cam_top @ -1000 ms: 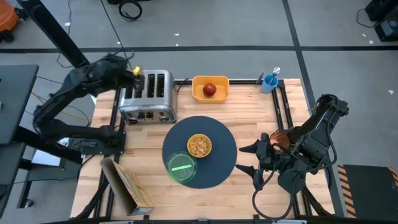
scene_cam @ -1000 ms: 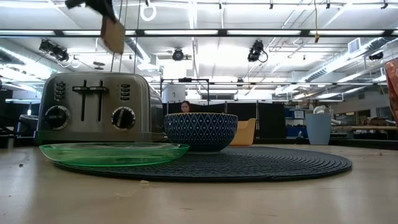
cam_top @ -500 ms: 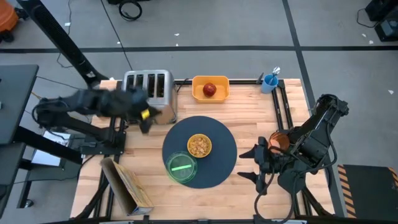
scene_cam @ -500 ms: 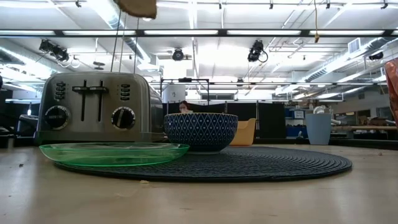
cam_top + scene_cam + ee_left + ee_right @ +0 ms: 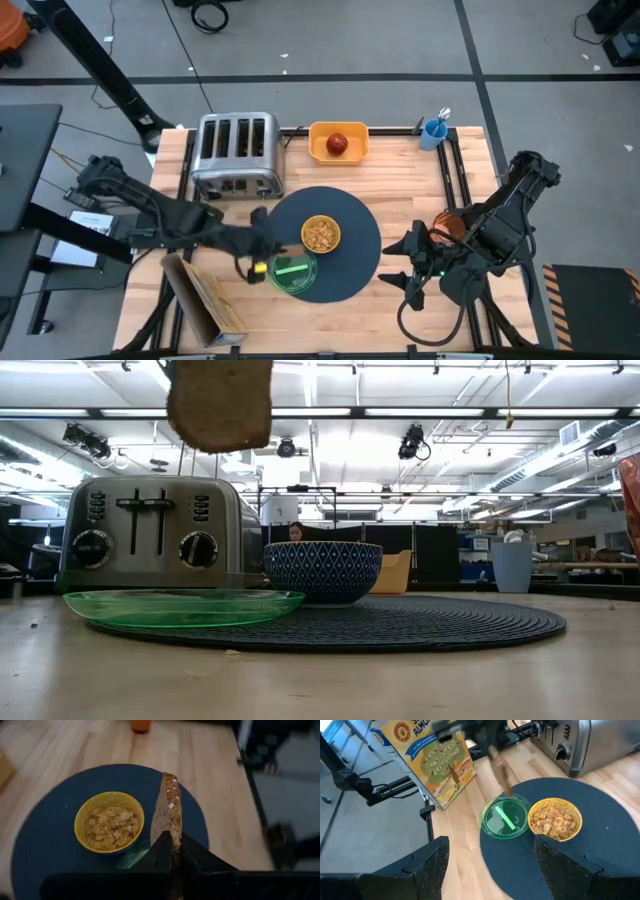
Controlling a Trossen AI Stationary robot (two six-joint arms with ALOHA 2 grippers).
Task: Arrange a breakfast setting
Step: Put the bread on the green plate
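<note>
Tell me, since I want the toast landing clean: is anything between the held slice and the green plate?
Only a green stick. The left tool holds the toast slice upright above the green plate, which has the stick lying across it. The yellow bowl sits beside the plate on the mat, off the path.

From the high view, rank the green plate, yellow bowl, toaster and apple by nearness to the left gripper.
1. green plate, right beside the left gripper
2. yellow bowl, mid-mat
3. toaster, table's far left
4. apple, in the far tub
</note>
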